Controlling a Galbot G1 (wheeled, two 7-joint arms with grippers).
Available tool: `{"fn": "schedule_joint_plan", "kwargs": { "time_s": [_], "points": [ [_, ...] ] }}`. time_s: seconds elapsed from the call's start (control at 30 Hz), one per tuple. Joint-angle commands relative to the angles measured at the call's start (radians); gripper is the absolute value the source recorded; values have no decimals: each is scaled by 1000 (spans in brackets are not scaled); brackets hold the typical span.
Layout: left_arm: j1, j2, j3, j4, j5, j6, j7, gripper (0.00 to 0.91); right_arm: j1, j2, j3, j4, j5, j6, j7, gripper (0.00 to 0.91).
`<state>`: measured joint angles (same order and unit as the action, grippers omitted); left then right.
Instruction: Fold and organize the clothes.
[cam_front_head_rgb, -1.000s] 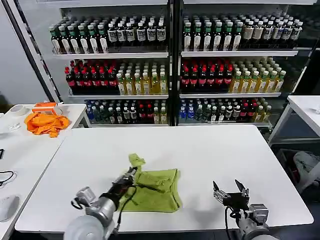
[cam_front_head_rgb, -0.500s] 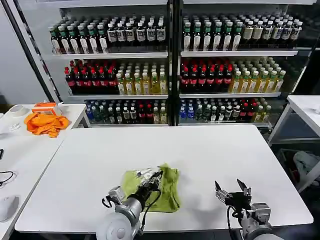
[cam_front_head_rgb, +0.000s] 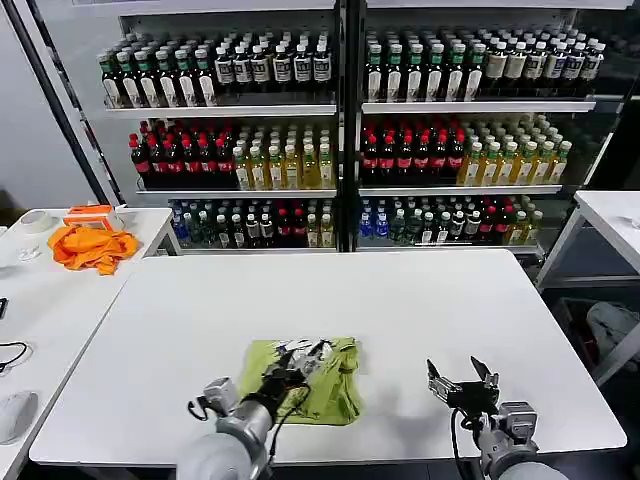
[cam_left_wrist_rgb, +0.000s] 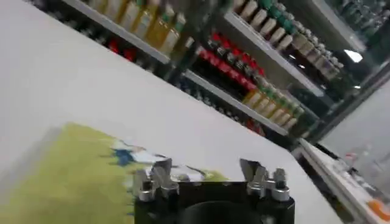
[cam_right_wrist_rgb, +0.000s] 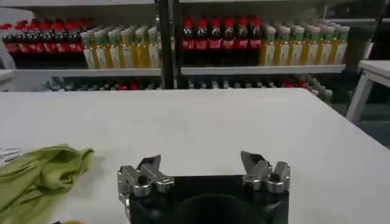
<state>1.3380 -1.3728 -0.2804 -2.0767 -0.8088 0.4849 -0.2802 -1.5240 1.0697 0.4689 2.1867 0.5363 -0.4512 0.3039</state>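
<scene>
The clothes, a light yellow-green T-shirt, lie folded in a small pile near the front of the white table, with a white-and-dark print showing on top. My left gripper hovers low over the shirt's near left part. In the left wrist view this gripper is open with nothing between its fingers, the shirt and its print just beyond. My right gripper is open above bare table to the right of the shirt. In the right wrist view, that gripper has the shirt off to one side.
A bright orange cloth lies on a side table at the left. Shelves of bottles stand behind the table. Another table stands at the right. The table's front edge runs close under both grippers.
My left gripper carried a flap of the shirt rightward over the pile and let it go. The print now lies on top. The right gripper barely moved.
</scene>
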Motion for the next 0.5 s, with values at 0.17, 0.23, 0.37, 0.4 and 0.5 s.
{"fn": "schedule_joint_plan", "kwargs": {
  "time_s": [0.17, 0.23, 0.37, 0.4, 0.5],
  "points": [
    [134, 90, -181, 0, 138, -8, -30, 907, 12, -2, 0, -21, 2, 2, -1, 907],
    [125, 90, -167, 17, 171, -7, -24, 907, 11, -4, 2, -21, 1, 3, -1, 907],
    [99, 86, -155, 52, 183, -1, -21, 907, 7, -7, 11, -13, 2, 2, -2, 907],
    [91, 85, -150, 59, 183, 1, -19, 907, 6, -8, 13, -12, 3, 2, -2, 907],
    [85, 81, -132, 69, 152, 16, -9, 907, 0, -10, 19, -10, 3, 3, -2, 907]
  ]
}}
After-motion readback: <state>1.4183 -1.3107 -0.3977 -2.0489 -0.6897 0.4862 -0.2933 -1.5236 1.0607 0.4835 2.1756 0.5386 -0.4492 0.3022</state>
